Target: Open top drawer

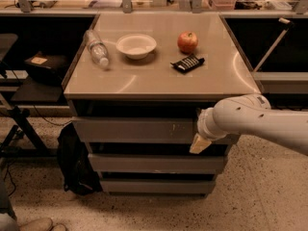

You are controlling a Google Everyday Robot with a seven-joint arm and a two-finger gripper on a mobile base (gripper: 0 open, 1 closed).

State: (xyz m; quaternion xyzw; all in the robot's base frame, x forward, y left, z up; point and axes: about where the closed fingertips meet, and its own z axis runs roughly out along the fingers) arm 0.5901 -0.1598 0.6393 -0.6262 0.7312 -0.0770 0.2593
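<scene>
Grey top drawer (139, 130) closed; gripper (199, 144) at its right end, tip angled down over the lower edge; cannot tell whether open or clenched.

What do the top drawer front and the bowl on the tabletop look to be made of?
The top drawer: looks like grey painted metal, matte, with small white scuffs right of centre. The bowl: pale, smooth, faintly glossy; ceramic or plastic, cannot tell which. The gripper sits at the drawer front's lower right edge.
</scene>
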